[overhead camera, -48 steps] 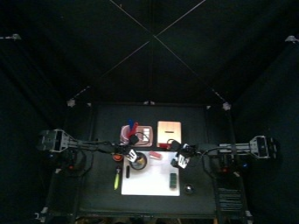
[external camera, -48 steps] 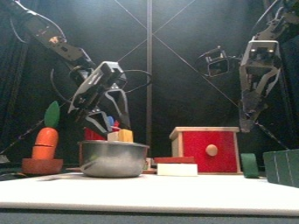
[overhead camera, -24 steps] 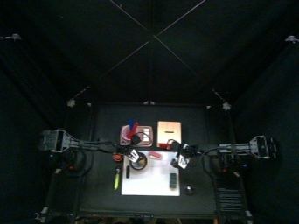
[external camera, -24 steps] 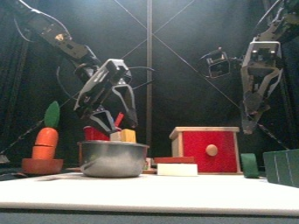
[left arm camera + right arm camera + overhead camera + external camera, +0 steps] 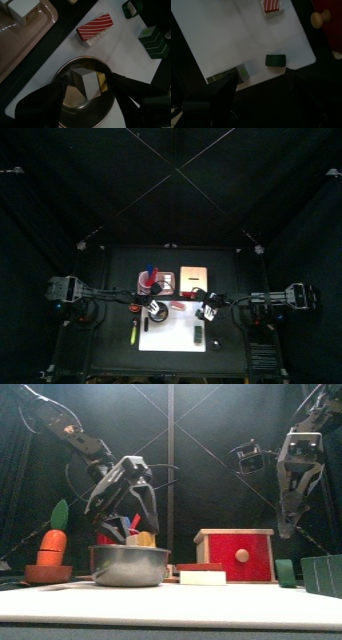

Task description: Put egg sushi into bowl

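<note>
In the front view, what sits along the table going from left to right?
Carrot toy in its brown pot → metal bowl → red wooden box → dark green blocks at the right edge.

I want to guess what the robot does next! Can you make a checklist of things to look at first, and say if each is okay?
1. Egg sushi inside the bowl: ok, a pale block with a yellow side lies in it.
2. Left gripper let go of the sushi: ok, it is open with one side on each side of the piece.
3. Left gripper clear above the bowl: ok, the front view shows it just over the rim.
4. Bowl upright on the table: ok in the front view.
5. Right gripper out of the way: ok, it hangs open, over the green blocks.
6. Sushi lying flat: cannot tell.
</note>
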Motion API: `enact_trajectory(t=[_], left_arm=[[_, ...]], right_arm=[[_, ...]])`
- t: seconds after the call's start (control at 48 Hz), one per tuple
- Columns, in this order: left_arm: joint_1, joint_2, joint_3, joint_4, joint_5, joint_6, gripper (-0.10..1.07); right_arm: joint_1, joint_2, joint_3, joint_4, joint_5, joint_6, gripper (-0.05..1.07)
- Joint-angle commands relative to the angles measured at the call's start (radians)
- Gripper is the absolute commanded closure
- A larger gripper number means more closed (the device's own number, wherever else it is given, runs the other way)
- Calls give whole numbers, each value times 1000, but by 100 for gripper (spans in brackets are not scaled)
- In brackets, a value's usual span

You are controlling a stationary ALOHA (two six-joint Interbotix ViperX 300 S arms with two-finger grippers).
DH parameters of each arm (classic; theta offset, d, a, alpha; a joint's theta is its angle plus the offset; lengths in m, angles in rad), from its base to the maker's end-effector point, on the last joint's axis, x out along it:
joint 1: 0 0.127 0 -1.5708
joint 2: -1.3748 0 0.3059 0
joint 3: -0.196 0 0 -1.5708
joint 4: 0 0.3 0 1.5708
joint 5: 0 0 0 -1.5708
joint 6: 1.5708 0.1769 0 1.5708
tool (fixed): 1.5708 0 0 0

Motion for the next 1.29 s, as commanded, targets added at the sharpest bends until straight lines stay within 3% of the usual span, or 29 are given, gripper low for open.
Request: enact_trajectory(t=[0.0, 0.417, 0.729, 0.938, 1.125, 1.271], left_arm=[[-5, -6, -25, 2, 6, 0, 3], [-21, -9, -26, 2, 40, 2, 20], [-14, -37, -26, 0, 31, 2, 42], [2, -55, -5, -18, 31, -8, 42], [37, -64, 14, -133, 29, 0, 41], [52, -103, 40, -166, -23, -2, 41]], right_arm=[[0, -8, -9, 3, -6, -3, 0], [-5, -8, -9, 2, -8, -3, 0], [-3, -8, -6, 9, -8, -3, 0], [-3, -8, -2, 17, -6, -3, 0], [-2, -8, -2, 21, -6, -3, 0], [0, -8, -2, 26, -8, -3, 0]])
